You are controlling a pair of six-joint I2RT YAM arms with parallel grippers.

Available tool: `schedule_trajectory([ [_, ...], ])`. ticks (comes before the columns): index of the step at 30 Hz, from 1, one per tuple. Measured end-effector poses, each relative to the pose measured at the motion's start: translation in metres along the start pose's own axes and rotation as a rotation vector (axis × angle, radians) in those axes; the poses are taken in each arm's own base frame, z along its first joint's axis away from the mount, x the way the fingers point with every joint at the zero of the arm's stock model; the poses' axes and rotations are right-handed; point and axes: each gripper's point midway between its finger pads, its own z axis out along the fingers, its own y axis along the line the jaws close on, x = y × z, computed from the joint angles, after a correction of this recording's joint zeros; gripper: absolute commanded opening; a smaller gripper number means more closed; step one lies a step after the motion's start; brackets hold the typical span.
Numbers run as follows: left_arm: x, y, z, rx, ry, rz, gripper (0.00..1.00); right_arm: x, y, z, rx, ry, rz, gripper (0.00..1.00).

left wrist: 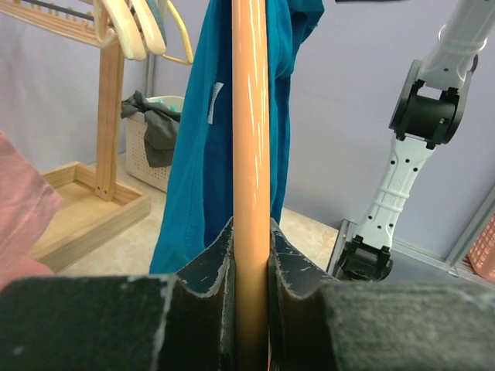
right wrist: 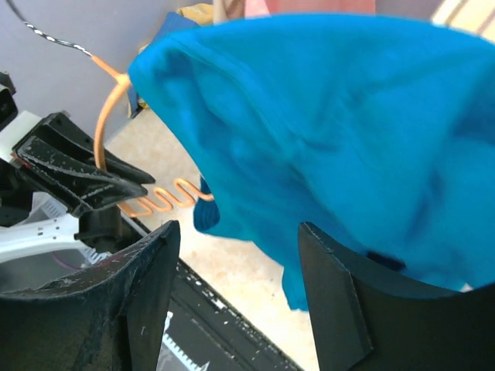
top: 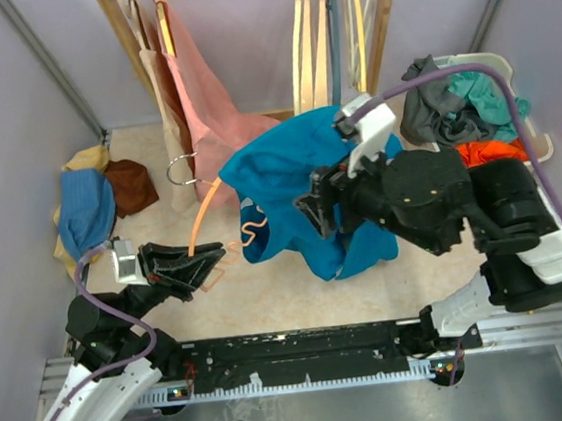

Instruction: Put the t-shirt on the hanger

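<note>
Left of the light wooden garment rack [top: 133, 45], by its foot, a dull mid-blue cloth [top: 86, 216] and a brown cloth [top: 129, 184] lie on the beige table. On the rack's left end hangs a pink garment [top: 204, 98]; pale cream wooden hangers [top: 323, 35] hang at its right end.

In front of the rack, left of its middle, the left gripper [left wrist: 251, 286] has its jaws narrow, clamped on a bar of the light orange-tan plastic hanger [left wrist: 250, 116]. The hanger's metal hook points left, and its wavy lower bar shows in the right wrist view. One curved arm runs in under the deep teal-blue t-shirt [top: 287, 170].

The t-shirt hangs bunched in the air in front of the rack's middle, draped on the hanger's far end. A small white label shows in the left wrist view.

Over the shirt, the right gripper [right wrist: 240, 294] has its jaws wide apart, nothing between them, with the cloth just past its fingertips.

Right of the rack, a white laundry basket [top: 541, 148] holds grey, turquoise and orange clothes.
</note>
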Motion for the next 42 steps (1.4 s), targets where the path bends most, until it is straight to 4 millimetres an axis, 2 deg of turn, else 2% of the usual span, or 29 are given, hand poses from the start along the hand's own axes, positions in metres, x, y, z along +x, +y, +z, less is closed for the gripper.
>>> schedule_trajectory([
  [4,-0.002,0.004,-0.004,-0.031,-0.011,0.004,0.0,0.01,-0.028,-0.02,0.04,0.006,0.097,0.65],
  [12,-0.01,0.003,-0.013,-0.054,-0.046,0.014,0.0,0.02,-0.103,-0.064,0.17,-0.077,0.318,0.72],
  [15,-0.011,0.002,-0.013,-0.051,-0.049,0.013,0.0,0.021,-0.128,-0.076,0.211,-0.14,0.369,0.74],
  [18,-0.011,0.001,-0.013,-0.047,-0.048,0.011,0.0,0.021,-0.143,-0.078,0.256,-0.204,0.386,0.76],
  [25,-0.013,-0.001,-0.015,-0.041,-0.054,0.013,0.0,0.017,-0.137,-0.057,0.329,-0.311,0.352,0.75],
  [32,-0.012,-0.001,-0.016,-0.043,-0.052,0.013,0.0,-0.004,-0.126,-0.044,0.404,-0.377,0.296,0.57],
  [38,-0.011,-0.001,-0.016,-0.044,-0.049,0.012,0.0,-0.011,-0.123,-0.039,0.438,-0.396,0.269,0.62],
  [42,-0.011,0.0,-0.016,-0.044,-0.05,0.013,0.0,-0.018,-0.126,-0.043,0.453,-0.4,0.288,0.63],
])
